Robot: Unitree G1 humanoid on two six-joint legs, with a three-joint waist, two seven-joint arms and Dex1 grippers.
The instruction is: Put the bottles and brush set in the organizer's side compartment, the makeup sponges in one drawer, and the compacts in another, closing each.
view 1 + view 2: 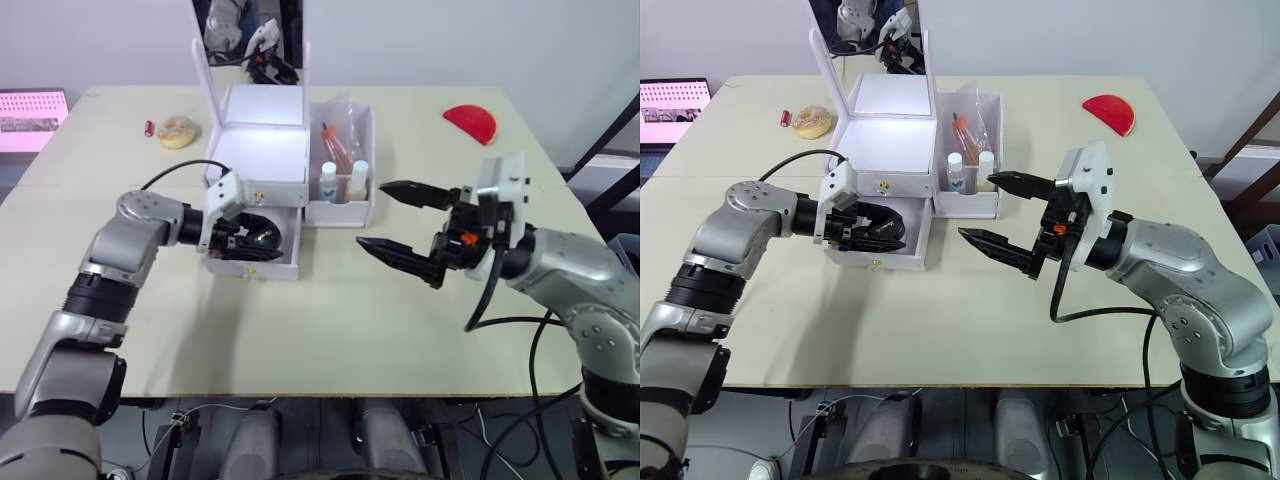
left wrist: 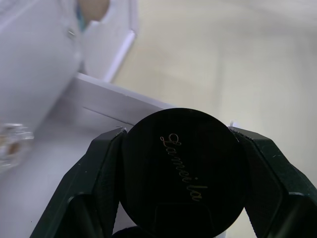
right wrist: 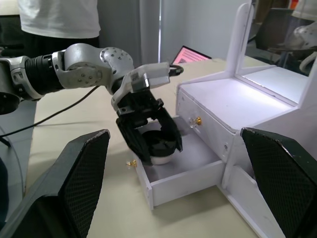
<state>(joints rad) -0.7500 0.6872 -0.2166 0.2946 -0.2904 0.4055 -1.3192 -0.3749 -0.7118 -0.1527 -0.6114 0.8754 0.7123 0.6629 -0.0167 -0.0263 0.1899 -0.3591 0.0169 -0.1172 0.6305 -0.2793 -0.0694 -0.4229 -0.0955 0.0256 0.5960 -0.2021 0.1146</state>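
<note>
Left gripper (image 1: 262, 236) (bent inward) clamps compact (image 2: 184, 171) over drawer (image 3: 185, 174).

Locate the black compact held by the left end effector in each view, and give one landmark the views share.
Left eye view: black compact over the open lower drawer, in the left end effector.
Right eye view, same drawer.
Left wrist view, round lid with gold script, clamped between both fingers.
Right wrist view, just above the drawer's floor.
Shared landmark: the open lower drawer of the white organizer.
</note>
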